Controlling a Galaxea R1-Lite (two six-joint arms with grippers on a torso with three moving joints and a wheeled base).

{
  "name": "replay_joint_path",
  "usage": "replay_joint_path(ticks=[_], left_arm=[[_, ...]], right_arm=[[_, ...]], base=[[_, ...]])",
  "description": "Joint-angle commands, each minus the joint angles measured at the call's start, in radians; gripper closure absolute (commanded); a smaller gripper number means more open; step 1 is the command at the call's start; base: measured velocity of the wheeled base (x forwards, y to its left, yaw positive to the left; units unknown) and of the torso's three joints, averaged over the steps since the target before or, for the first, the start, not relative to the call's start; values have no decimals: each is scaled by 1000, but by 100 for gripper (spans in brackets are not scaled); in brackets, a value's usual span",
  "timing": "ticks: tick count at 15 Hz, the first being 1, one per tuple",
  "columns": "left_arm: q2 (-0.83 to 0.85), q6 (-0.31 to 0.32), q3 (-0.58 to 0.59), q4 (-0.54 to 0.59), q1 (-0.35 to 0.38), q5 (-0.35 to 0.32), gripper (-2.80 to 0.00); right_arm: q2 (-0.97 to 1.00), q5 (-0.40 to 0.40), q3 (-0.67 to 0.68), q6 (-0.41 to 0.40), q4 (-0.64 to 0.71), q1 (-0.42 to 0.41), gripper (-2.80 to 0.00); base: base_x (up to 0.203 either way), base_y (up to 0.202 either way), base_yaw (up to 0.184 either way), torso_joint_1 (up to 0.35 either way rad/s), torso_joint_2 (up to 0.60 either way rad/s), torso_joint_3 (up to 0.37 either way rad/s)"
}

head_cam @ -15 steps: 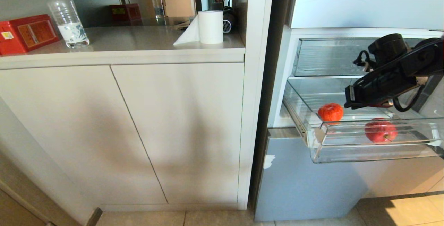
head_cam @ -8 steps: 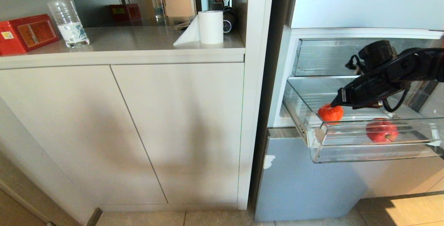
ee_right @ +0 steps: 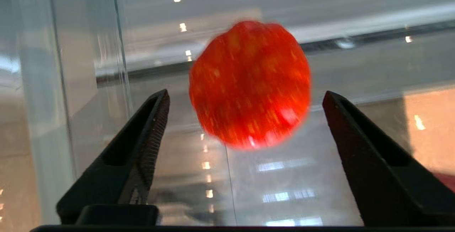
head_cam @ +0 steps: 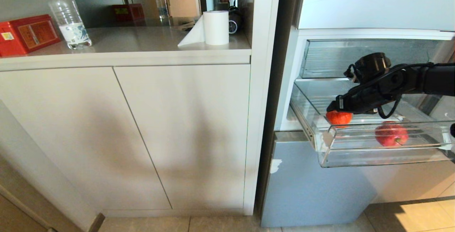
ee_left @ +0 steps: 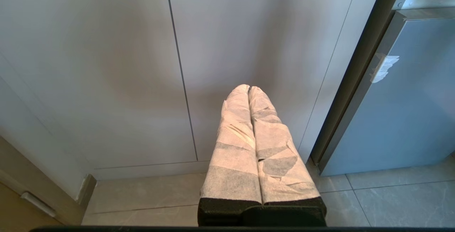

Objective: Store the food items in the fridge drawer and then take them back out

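Right wrist view: ribbed red fruit between spread tool.

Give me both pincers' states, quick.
Left pincer: closed, empty, parked by the cabinet.
Right pincer: open, straddling the orange-red fruit, not gripping.

Two red fruits in clear drawer
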Motion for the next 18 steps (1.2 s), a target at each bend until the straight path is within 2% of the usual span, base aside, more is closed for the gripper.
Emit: replay_joint_path(ticks=[1, 10, 11, 18], left_arm=[[1, 0, 2, 0, 0, 0, 0], [1, 0, 2, 0, 0, 0, 0], [1, 0, 2, 0, 0, 0, 0], [1, 0, 2, 0, 0, 0, 0]], right_arm=[[24, 1, 0, 2, 0, 1, -280], [79, -4, -6, 4, -66, 1, -280], [79, -4, -6, 4, -66, 1, 0], [41, -3, -5, 5, -66, 1, 0]], base=[[0, 0, 0, 0, 0, 0], [0, 0, 0, 0, 0, 0], [0, 0, 0, 0, 0, 0], [0, 0, 0, 0, 0, 0]])
